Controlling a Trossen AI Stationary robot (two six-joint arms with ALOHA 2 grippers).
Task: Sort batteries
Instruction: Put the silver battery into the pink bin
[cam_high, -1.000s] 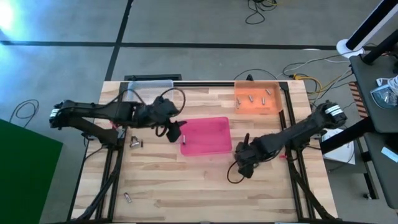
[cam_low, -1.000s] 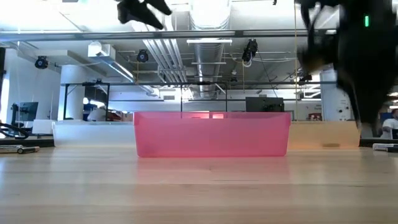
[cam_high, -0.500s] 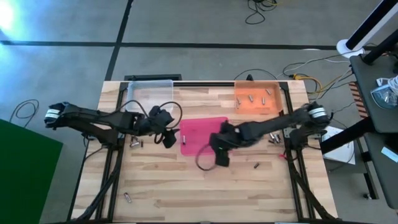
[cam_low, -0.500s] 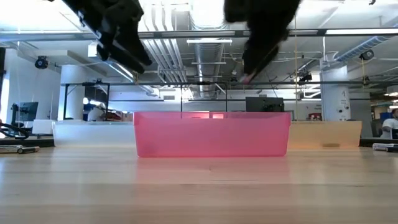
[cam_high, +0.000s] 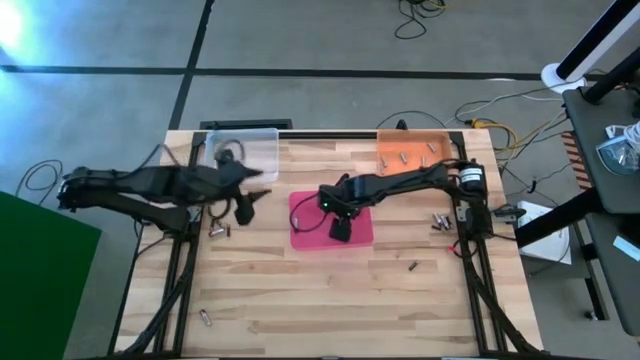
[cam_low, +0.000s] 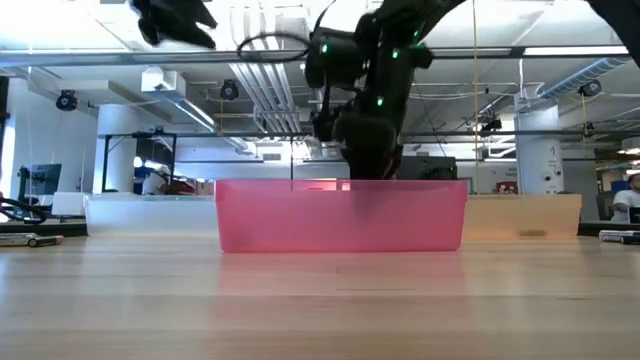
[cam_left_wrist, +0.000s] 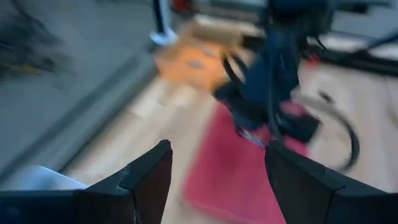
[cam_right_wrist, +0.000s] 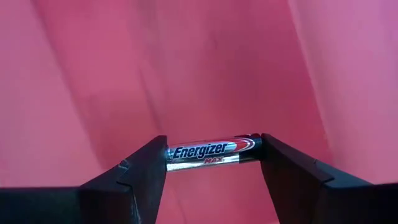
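Battery (cam_right_wrist: 212, 153), gripped end to end by the right pincer (cam_right_wrist: 211, 163), hangs over the pink tray (cam_high: 362, 235) at mid-bench (cam_high: 300, 300). Step in hand: depositing; release should follow. Left pincer (cam_left_wrist: 214, 171), open and empty, hovers near the clear tray (cam_high: 262, 140); loose batteries (cam_high: 217, 230) remain.

The high view looks straight down from well above and takes in the whole counter (cam_high: 330, 290) with floor around it. The low view sits at counter height near one long edge, facing level across the wood to the pink tray (cam_low: 340, 215) and the room behind. Each wrist view rides close behind its arm's fingers (cam_right_wrist: 134, 180): the right one faces down into the pink tray at very short range, the left one looks across the counter at that same tray, which all four views share.
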